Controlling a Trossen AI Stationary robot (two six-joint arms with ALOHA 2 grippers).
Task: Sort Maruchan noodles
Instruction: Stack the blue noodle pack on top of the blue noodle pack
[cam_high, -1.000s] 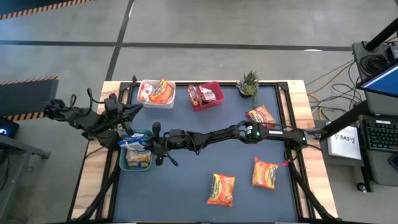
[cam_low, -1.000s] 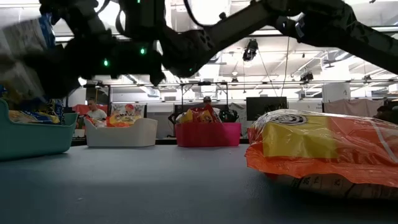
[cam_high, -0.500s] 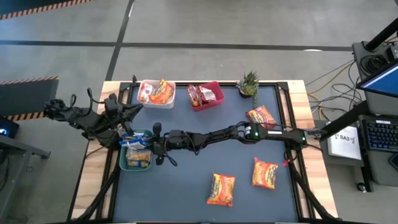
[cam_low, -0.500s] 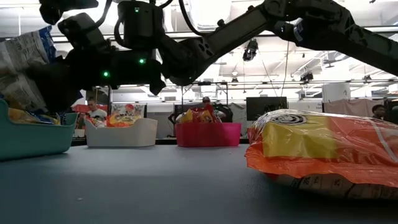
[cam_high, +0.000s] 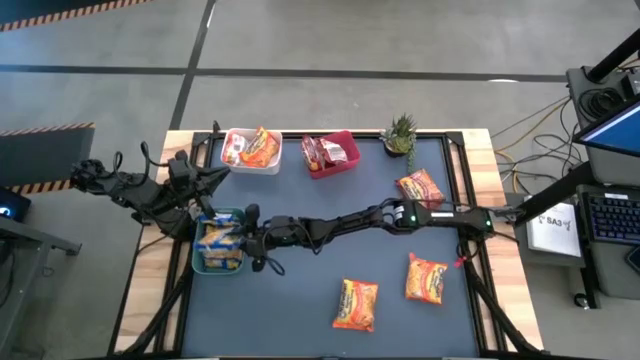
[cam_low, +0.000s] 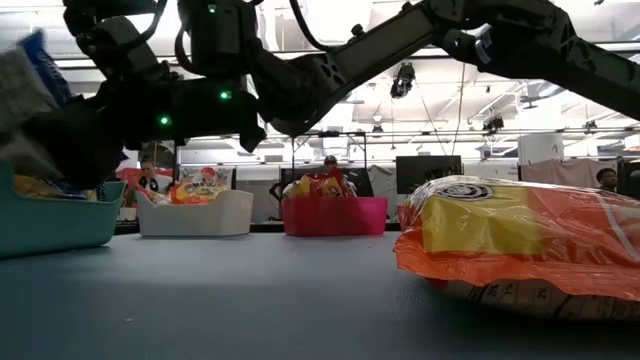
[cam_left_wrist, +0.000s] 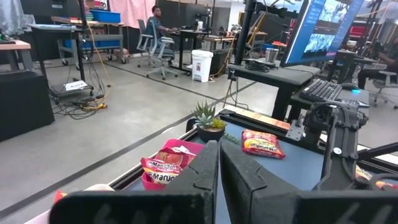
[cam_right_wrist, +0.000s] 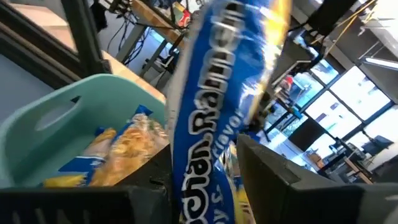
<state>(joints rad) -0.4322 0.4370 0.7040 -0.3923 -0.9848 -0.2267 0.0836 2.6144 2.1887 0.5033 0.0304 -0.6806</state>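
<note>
My right arm reaches across the table, and my right gripper (cam_high: 233, 239) (cam_right_wrist: 205, 177) is over the teal bin (cam_high: 195, 256) (cam_right_wrist: 62, 118), opening around a yellow-blue noodle packet (cam_high: 217, 236) (cam_right_wrist: 211, 93) (cam_low: 22, 75). More yellow-blue packets (cam_right_wrist: 118, 152) lie inside that bin. Three orange packets lie flat on the mat (cam_high: 357, 304) (cam_high: 426, 279) (cam_high: 421, 186). My left gripper (cam_high: 197, 205) (cam_left_wrist: 219, 168) is shut and empty, just beyond the teal bin's far edge. My right gripper has the yellow-blue packet between its two fingers (cam_right_wrist: 273, 171), near the packet's lower end (cam_right_wrist: 199, 186). The packet stands on edge between the fingers, tilted and lifted clear above the packets in the teal bin. It shows blurred.
At the far edge stand a white bin (cam_high: 250, 148) with orange packets, a red bin (cam_high: 332, 153) with red packets, and a small potted plant (cam_high: 399, 133). The nearest orange packet (cam_low: 520, 240) fills the low view's right. People sit in the room behind.
My right gripper has lowered the yellow-blue packet a little over the teal bin. The packet, near upright before, now leans over toward the left.
</note>
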